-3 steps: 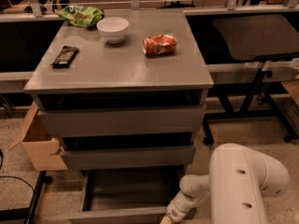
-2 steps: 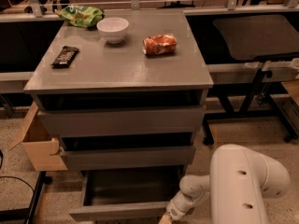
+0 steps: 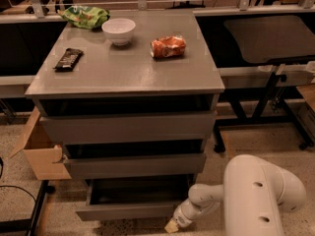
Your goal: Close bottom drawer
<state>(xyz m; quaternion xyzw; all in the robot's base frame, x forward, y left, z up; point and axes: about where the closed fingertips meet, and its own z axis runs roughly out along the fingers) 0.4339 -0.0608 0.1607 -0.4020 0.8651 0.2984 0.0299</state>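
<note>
The bottom drawer (image 3: 129, 210) is the lowest of the grey cabinet's three drawers. It stands pulled out, with its dark inside showing behind a thin plain front panel. The middle drawer (image 3: 135, 165) and the top drawer (image 3: 128, 127) sit above it, each a little out. My gripper (image 3: 173, 225) is low at the right end of the bottom drawer's front panel, close to or touching it. My white arm (image 3: 256, 195) reaches in from the lower right.
On the cabinet top (image 3: 123, 68) lie a dark bar (image 3: 68, 59), a white bowl (image 3: 118, 30), an orange-red can (image 3: 167, 46) and a green bag (image 3: 84, 15). An open cardboard box (image 3: 42, 154) stands at the left. A dark table (image 3: 268, 38) with legs stands at the right.
The bottom drawer's front panel sits slightly farther in toward the cabinet than a second ago. My gripper stays at its right end.
</note>
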